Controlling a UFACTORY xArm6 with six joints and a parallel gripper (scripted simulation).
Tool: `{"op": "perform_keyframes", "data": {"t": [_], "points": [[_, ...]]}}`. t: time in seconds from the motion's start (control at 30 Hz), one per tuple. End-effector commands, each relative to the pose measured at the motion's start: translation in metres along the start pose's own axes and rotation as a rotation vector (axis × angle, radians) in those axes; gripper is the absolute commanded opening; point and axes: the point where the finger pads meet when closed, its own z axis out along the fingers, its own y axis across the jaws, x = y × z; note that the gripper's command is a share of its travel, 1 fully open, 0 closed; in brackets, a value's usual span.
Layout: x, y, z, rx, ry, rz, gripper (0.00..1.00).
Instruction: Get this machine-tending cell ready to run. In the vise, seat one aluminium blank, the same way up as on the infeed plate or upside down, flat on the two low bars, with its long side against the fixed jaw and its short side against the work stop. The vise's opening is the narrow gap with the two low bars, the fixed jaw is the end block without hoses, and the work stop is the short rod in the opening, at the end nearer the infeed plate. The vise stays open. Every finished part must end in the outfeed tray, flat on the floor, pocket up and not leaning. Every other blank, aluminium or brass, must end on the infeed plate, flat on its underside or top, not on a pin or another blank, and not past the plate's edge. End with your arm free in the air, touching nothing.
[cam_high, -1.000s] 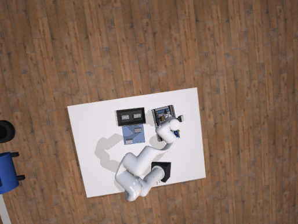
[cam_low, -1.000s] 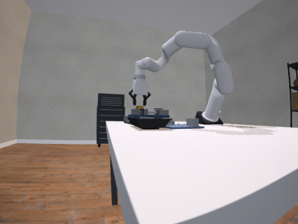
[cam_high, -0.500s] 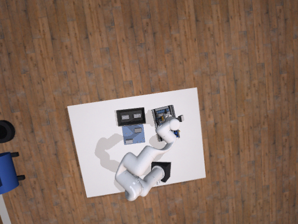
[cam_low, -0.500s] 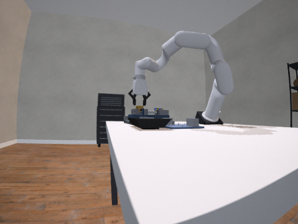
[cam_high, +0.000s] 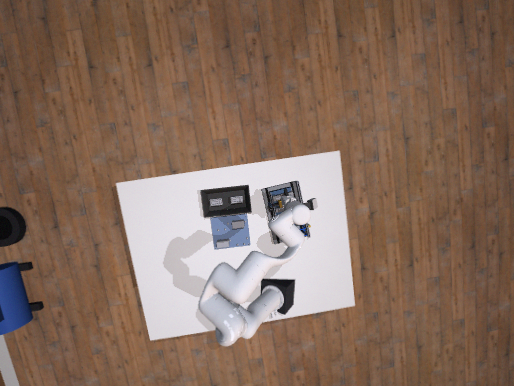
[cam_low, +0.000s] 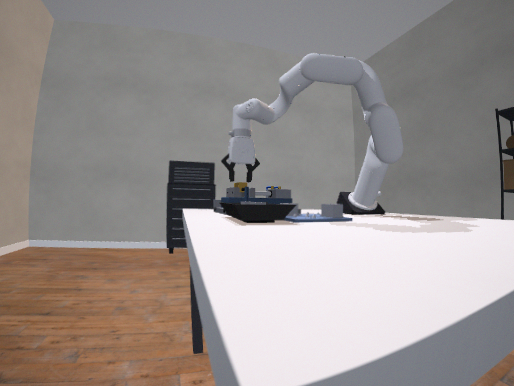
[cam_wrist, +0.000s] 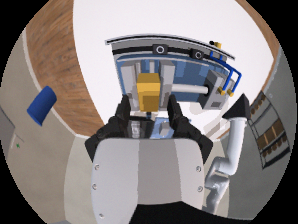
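Observation:
A brass blank (cam_wrist: 149, 91) sits in the vise (cam_wrist: 169, 76); it also shows in the side view (cam_low: 240, 186). My gripper (cam_wrist: 148, 101) is open and empty, straight above the brass blank; in the side view (cam_low: 240, 173) the fingertips hang just above it. The vise stands right of the black outfeed tray (cam_high: 225, 200), which holds two grey parts (cam_high: 216, 201) (cam_high: 236, 200). The blue infeed plate (cam_high: 230, 231) carries two aluminium blanks (cam_high: 238, 225) (cam_high: 223, 243).
The arm's black base (cam_high: 280, 294) stands near the table's front edge. Blue hoses (cam_wrist: 229, 76) run along the vise's right side. A black cabinet (cam_low: 191, 202) stands behind the table.

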Motion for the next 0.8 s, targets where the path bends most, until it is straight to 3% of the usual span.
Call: {"op": "perform_keyframes", "data": {"t": [0.0,0.77], "points": [[0.0004,-0.0011,-0.0018,0.003,0.003,-0.001,0.69],[0.0005,-0.0011,0.0039,0.003,0.003,-0.001,0.69]]}}
